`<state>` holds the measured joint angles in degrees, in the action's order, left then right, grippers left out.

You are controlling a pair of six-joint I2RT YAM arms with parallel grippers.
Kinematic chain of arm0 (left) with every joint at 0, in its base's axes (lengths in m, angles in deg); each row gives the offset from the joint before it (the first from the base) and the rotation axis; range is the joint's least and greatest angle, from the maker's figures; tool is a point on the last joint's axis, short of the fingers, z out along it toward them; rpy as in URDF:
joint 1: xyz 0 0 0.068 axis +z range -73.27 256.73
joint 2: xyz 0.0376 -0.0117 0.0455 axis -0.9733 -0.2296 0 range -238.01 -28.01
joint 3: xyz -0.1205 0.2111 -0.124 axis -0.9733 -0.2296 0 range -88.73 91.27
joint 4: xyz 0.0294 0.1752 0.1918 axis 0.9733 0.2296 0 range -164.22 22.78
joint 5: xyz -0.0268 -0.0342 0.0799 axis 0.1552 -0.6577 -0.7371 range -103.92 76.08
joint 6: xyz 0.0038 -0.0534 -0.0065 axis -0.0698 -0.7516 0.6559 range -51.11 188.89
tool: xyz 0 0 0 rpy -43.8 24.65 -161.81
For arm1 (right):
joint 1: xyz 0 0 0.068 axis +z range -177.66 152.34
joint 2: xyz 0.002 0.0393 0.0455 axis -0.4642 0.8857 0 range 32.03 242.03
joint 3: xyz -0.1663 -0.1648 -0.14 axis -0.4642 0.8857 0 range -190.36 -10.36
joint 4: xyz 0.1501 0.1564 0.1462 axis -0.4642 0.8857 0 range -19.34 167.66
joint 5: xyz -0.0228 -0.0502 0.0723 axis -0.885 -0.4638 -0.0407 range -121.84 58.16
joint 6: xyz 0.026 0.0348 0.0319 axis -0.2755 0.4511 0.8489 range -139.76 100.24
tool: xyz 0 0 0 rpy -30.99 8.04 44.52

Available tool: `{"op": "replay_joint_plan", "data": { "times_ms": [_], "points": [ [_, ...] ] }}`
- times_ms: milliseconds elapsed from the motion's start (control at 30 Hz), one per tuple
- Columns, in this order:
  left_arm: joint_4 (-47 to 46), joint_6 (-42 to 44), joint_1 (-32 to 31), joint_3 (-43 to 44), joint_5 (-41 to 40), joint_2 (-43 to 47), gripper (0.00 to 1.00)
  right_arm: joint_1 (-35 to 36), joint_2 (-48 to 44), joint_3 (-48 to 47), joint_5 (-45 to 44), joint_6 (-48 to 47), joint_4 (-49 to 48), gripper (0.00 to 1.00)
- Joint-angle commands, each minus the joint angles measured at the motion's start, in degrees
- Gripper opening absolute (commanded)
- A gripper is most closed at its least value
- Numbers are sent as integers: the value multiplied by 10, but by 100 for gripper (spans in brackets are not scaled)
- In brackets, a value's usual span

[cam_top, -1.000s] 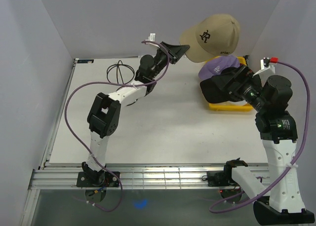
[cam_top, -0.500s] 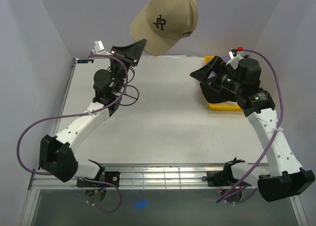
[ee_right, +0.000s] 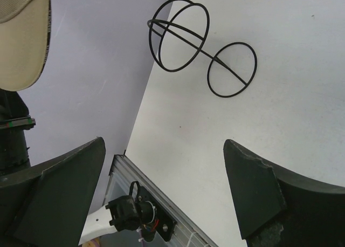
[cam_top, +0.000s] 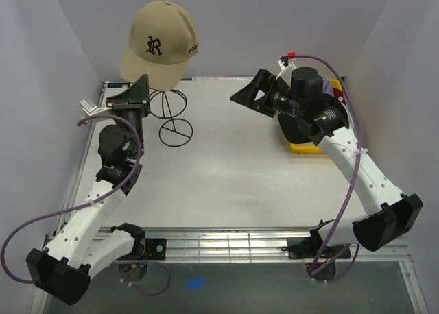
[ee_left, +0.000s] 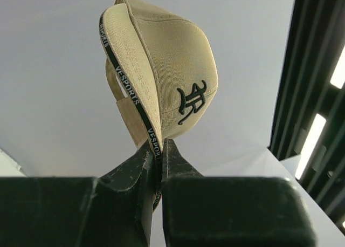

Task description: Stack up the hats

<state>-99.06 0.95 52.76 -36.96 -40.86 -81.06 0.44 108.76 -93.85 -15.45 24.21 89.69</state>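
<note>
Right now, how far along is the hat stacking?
Done: nothing stacked; the wire stand is bare. In hand: left pincer grips the tan cap by its brim near the stand; right pincer open, empty. Left: seat it, then add hats from the yellow tray.

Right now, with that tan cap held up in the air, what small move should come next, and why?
Probably lower the tan fabric baseball cap onto the dome of the black wire stand. The left claw is shut on the cap's brim, holding it high near the stand, which is bare. The right claw is open and empty.
</note>
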Motion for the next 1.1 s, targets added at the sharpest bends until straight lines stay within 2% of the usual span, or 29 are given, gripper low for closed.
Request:
{"op": "replay_joint_plan", "data": {
  "times_ms": [0,233,400,833,1067],
  "points": [
    [50,-51,1,-23,-65,5,0,14,6,-31,-21,-4,-26,95],
    [112,-154,1,-50,-123,9,0,28,15,-19,-23,-6,-29,95],
    [117,-179,1,-82,-147,22,0,33,18,-8,-21,-10,-30,95],
    [137,-263,4,-135,-130,17,0,38,6,24,-24,-18,-33,95],
    [137,-279,4,-170,-124,37,0,38,2,39,-18,-21,-38,95]
  ]
}}
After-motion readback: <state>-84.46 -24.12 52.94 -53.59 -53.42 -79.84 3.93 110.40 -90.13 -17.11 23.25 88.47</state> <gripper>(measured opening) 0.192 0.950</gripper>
